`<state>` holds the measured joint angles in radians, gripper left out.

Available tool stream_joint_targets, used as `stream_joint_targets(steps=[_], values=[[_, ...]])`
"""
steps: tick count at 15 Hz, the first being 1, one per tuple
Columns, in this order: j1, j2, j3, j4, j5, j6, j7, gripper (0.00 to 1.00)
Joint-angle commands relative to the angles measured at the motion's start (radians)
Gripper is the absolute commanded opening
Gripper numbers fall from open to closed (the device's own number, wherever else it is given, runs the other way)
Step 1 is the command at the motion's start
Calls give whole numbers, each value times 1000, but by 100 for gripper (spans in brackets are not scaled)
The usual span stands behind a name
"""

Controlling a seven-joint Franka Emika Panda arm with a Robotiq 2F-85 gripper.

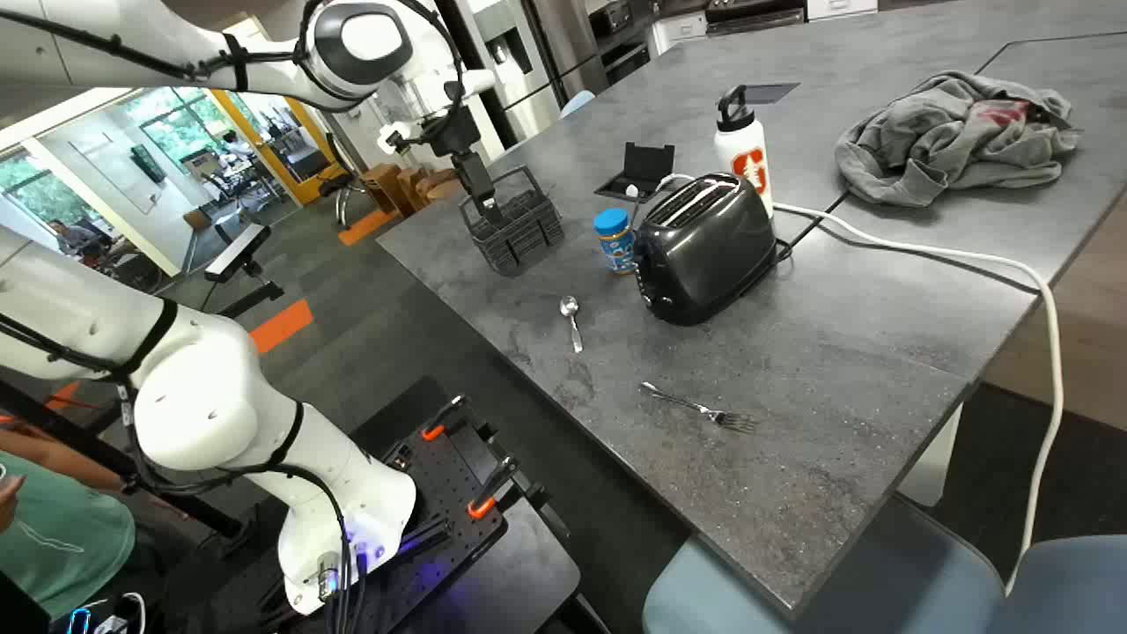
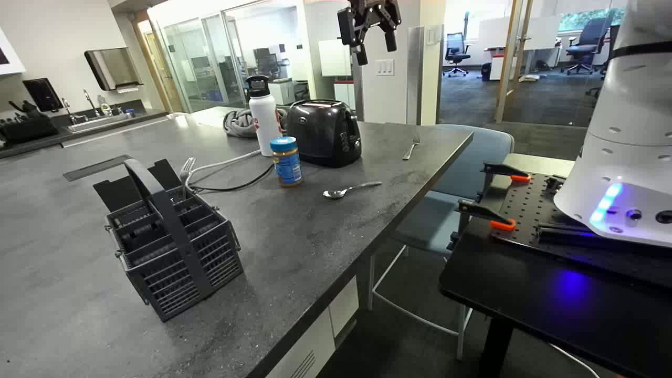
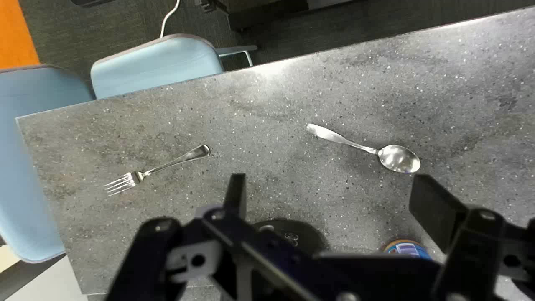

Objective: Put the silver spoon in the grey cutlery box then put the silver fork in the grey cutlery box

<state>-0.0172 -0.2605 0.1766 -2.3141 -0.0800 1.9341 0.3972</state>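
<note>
The silver spoon lies on the grey table, also in view in an exterior view and the wrist view. The silver fork lies nearer the table corner, also seen in an exterior view and the wrist view. The grey cutlery box stands upright, handle up; it is large in an exterior view and out of the wrist view. What looks like another fork sticks up at its far end. My gripper is open, empty and high above the table, also in both exterior views.
A black toaster, a blue-lidded jar and a white bottle stand close together beside the spoon. A white cable crosses the table to a raised outlet flap. A grey cloth lies farther back.
</note>
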Motion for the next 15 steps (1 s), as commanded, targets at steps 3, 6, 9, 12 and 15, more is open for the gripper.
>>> stream_joint_targets(steps=[3,6,9,12,15], values=[[20,1,-19,1,-5,-2,4,100],[20,1,-19,1,-5,-2,4,100],[20,1,-18,1,-5,-2,4,100],[20,1,-19,2,-5,-2,4,100],[26,2,-17,-9,-29,28,-36,100]])
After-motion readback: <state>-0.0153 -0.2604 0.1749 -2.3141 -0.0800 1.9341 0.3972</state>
